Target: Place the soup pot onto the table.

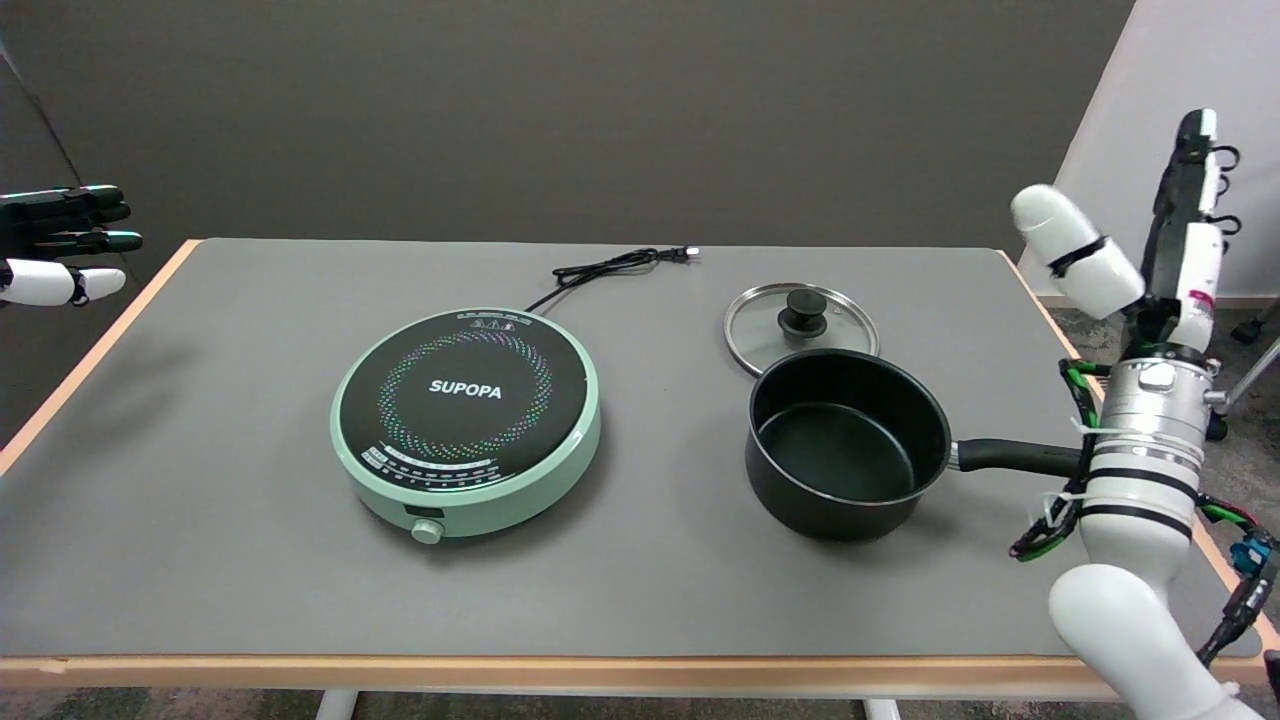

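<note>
The pot (848, 442) sits on the table (200, 560) right of centre, upright, black inside and out with a smooth rounded wall, and there's nothing in it, you can see straight down to the dark bottom. Its long black handle (1015, 457) sticks out toward the right edge of the frame, joined to the wall by a short metal collar, and the far end goes behind the robot's wrist.

The hand (1150, 240) is up in the air at the upper right, well clear of the handle, holding nothing. Fingers are apart: one fat white one leans toward the left, the others stand up thin and black-and-white, seen edge-on.

Just behind the pot lies a lid (800, 325), flat, round, glass with a shiny metal rim and a black knob on top. The pot's rim hides its near edge, so can't say if they actually touch.

Left of centre is a round mint-green cooker (466, 420) with a glossy black top marked SUPOPA, a ring of coloured dots, and a small knob at the front. Its black cord (610, 268) coils toward the back of the table.

The table is matte grey with a light wood edge.
</note>
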### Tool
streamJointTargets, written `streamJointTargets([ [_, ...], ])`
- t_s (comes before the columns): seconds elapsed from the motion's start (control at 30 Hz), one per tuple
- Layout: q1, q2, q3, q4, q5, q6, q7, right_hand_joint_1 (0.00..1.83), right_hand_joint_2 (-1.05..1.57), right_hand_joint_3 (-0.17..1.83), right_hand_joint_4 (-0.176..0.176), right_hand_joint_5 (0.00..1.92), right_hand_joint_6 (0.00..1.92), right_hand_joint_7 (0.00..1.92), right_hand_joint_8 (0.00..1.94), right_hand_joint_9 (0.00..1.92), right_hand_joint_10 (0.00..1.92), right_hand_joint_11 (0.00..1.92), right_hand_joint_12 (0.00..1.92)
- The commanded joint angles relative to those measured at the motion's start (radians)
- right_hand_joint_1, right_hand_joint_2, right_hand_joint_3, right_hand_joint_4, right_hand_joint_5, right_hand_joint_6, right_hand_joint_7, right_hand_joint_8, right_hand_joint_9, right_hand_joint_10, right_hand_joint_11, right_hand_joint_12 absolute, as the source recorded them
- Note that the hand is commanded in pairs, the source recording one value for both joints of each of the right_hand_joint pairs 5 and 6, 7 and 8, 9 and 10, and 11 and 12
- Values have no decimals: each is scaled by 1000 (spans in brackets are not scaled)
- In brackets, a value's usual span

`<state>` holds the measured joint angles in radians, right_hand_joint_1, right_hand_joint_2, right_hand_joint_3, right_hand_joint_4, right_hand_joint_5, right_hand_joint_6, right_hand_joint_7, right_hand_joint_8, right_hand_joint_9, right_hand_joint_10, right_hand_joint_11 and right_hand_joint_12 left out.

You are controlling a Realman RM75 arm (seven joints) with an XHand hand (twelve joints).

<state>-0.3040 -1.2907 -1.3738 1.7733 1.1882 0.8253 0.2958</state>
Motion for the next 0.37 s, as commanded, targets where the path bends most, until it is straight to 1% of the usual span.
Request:
streamJointTargets([
  [0.03, 133, 41, -55, -168, -234, 258, 542, 591, 516, -5, 26, 0, 0, 0, 0, 0, 0, 0, 0],
  [0.23, 144, 45, -44, -168, -230, 241, 541, 602, 517, -10, 18, 0, 0, 0, 0, 0, 0, 0, 0],
  [0.27, 146, 46, -40, -168, -226, 229, 541, 606, 516, -12, 22, 0, 0, 0, 0, 0, 0, 0, 0],
  [0.37, 149, 51, -14, -179, -232, 195, 548, 615, 513, -4, 16, 0, 0, 0, 0, 0, 0, 0, 0],
])
